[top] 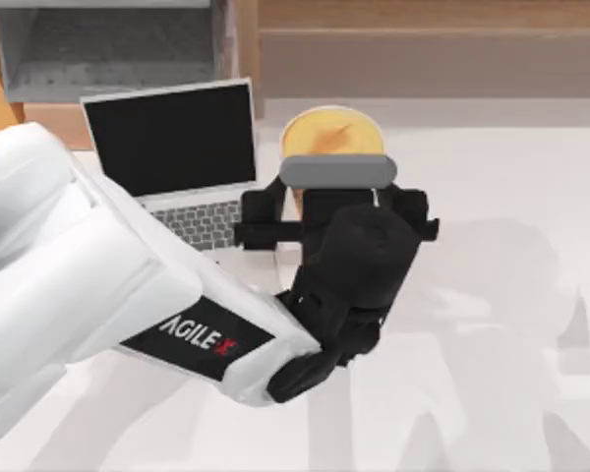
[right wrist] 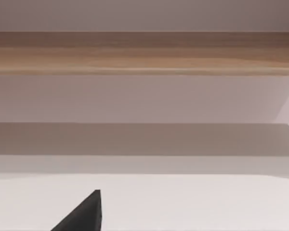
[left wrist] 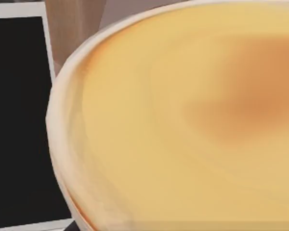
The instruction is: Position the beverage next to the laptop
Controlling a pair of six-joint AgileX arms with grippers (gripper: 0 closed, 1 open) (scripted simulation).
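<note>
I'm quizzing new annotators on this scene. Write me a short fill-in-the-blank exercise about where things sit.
1. In the top view, the beverage stands to the ____ of the laptop.
2. The arm reaching over the beverage, with its tool beside it, is the ____ arm.
3. The laptop's screen is ____ in colour.
4. The beverage's round top is coloured ____.

Missing words: right; left; black; orange-yellow

Beverage (left wrist: pixel 183 125) round orange-yellow top close up, darker orange streak, laptop (left wrist: pixel 14 120) black screen beside it
</note>
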